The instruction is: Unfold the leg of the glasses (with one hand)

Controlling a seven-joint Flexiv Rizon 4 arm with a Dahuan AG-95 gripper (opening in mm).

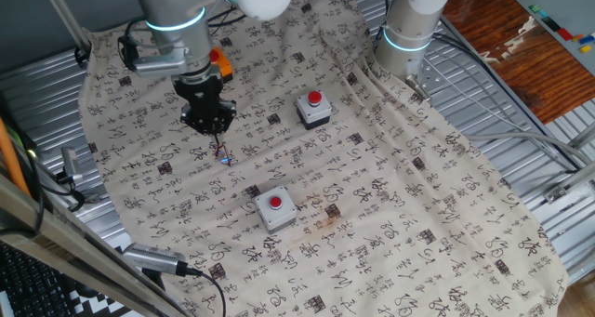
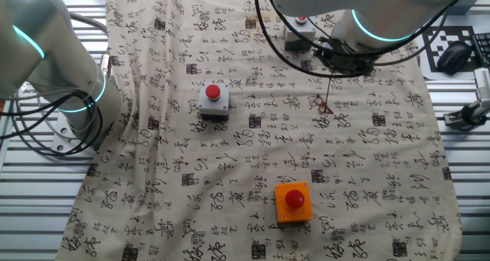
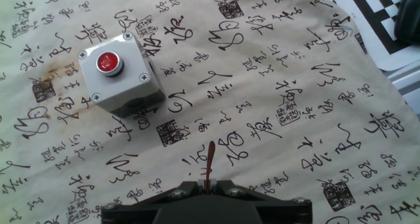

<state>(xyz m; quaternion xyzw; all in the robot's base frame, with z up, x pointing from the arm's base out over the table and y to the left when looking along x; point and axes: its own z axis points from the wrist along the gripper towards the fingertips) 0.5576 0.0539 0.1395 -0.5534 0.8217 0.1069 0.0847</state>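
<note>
One fixed view: high, oblique, looking down across the printed cloth (image 1: 390, 196), the grey button box (image 1: 275, 207) near centre.
Other fixed view: high, from the opposite side; same box (image 2: 213, 100) left of centre.
Hand view: close above the cloth, steeply downward; the other grey box (image 3: 120, 74) upper left.

Even, bright overhead light, shadows soft and short under the button boxes (image 3: 121, 73). My hand view is sharp on the cloth (image 3: 275, 86); my gripper (image 3: 207, 190) housing sits dark and slightly blurred at the bottom edge.
</note>
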